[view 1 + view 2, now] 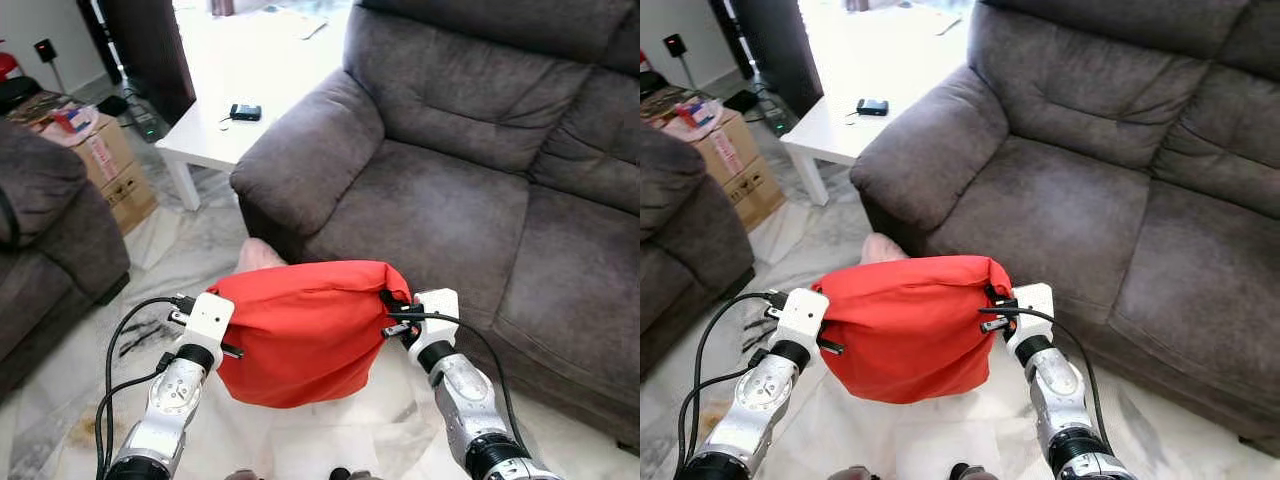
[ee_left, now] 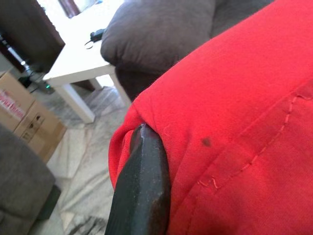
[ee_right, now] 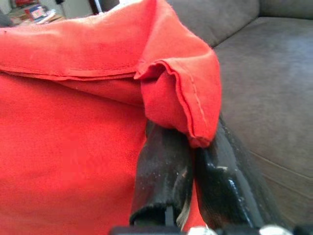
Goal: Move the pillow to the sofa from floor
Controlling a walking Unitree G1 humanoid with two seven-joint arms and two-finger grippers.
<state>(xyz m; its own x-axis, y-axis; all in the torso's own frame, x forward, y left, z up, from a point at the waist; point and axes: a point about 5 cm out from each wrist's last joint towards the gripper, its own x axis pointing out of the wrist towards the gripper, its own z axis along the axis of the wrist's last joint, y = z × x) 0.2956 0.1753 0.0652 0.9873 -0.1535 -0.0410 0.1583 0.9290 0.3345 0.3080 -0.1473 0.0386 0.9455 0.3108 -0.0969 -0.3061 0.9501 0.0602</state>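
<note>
The red pillow (image 1: 305,335) hangs in the air between both grippers, clear of the marble floor (image 1: 200,235) and just in front of the grey sofa (image 1: 450,200). The right gripper (image 3: 193,169) has its fingers pinched together on a folded corner of the cover, plain in the right wrist view. The left gripper (image 1: 222,335) sits at the pillow's other edge. The left wrist view gives one black finger (image 2: 143,191) pressed against the fabric; whether that pair is clamped cannot be told. Behind stand a white coffee table (image 1: 205,125) and cardboard boxes (image 1: 110,165).
</note>
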